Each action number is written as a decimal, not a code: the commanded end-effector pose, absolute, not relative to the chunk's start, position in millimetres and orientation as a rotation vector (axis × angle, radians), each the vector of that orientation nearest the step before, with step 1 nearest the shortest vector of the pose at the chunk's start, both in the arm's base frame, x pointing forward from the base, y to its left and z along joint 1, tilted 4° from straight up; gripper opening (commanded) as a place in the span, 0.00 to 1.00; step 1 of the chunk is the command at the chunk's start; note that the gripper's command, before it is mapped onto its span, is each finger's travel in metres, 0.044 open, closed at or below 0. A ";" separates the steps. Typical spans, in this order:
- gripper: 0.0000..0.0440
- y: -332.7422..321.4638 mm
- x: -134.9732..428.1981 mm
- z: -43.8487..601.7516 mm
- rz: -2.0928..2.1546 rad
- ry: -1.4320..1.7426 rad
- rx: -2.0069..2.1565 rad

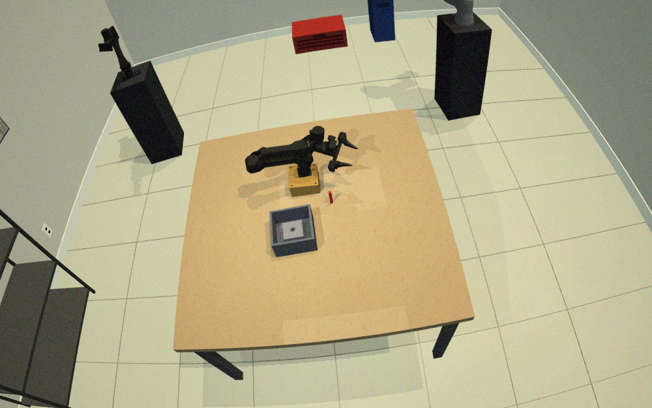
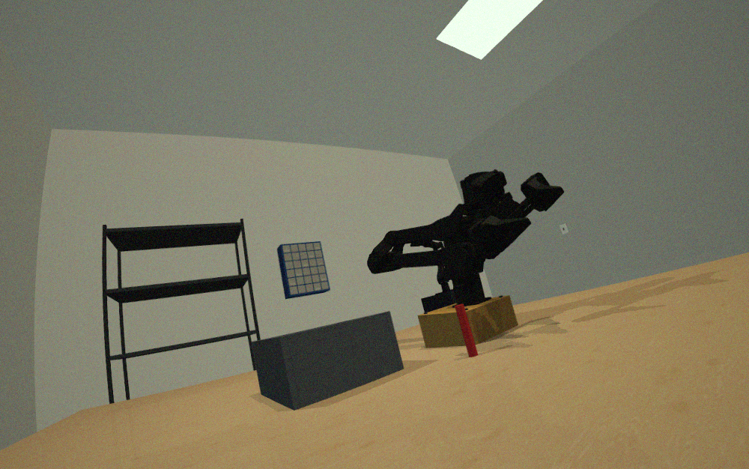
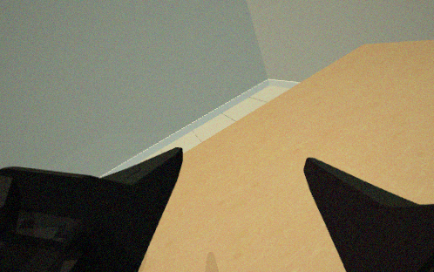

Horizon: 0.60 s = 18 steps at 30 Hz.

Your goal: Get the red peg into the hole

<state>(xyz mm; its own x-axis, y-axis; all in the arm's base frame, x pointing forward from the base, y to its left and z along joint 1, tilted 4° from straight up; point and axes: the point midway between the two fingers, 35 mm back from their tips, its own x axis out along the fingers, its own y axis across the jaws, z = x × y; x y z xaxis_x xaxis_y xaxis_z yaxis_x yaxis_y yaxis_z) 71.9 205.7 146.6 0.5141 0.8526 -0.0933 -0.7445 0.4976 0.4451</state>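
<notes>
The red peg (image 1: 330, 197) (image 2: 466, 330) stands upright on the table, beside the arm's base. The open dark grey box (image 1: 295, 247) (image 2: 341, 359) stands on the table a short way from the peg. In the top view a light plate (image 1: 287, 234) with a dark round hole lies at the box's bottom; the exterior view shows only the box's outer walls. My gripper (image 1: 354, 156) (image 3: 243, 159) is open and empty, its two fingers wide apart. It is held above the table, away from both the peg and the box. The peg is not in the wrist view.
The arm's base sits on a yellow-brown block (image 1: 304, 188) (image 2: 442, 330) near the peg and the box. The wooden table (image 1: 385, 269) (image 2: 553, 409) (image 3: 261, 196) carries them all. Black pedestals (image 1: 150, 120) (image 1: 461, 72) with other arms stand on the floor beyond the table.
</notes>
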 end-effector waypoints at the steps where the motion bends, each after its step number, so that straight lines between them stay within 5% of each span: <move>1: 0.96 204.3 75.2 148.5 0.968 0.320 0.359; 18: 1.00 159.6 128.4 162.6 0.494 0.686 0.332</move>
